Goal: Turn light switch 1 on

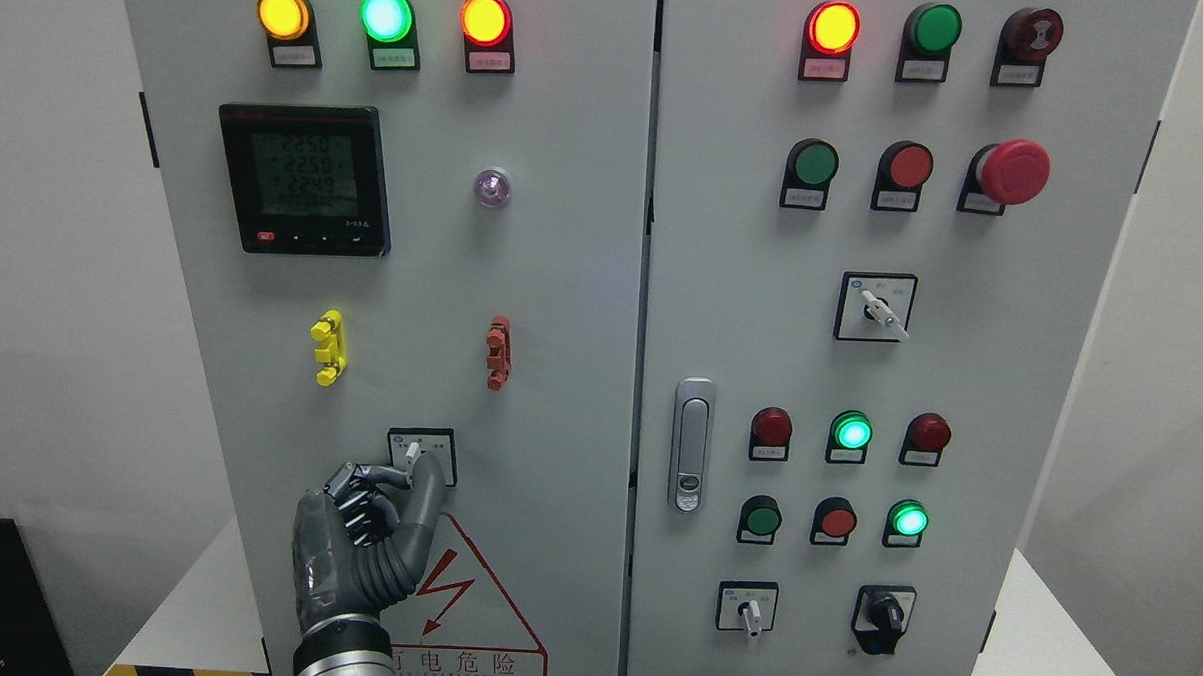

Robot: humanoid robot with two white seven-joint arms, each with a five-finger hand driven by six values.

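1. Big grey cabinet (564, 277) with two doors fills the view, and the switch (413, 455) sits low on the left door, a small white lever on a square plate just above the red lightning warning sign (472, 614).
2. Left hand (365, 530) comes up from the bottom edge, left of middle. Its fingers (361, 485) are curled in, with the thumb (428, 492) up along the right side of the switch plate and the fingertips right by the lever. Looks like they pinch it, but honestly I can't tell if there's real contact from this angle.
3. The lever points up, leaning a bit right.
4. Above it: a yellow clip (328, 346) and a red clip (498, 352), then a black meter (304, 180) with a lit screen.
5. Top row on the left door has three lamps glowing: amber, green, orange-red.
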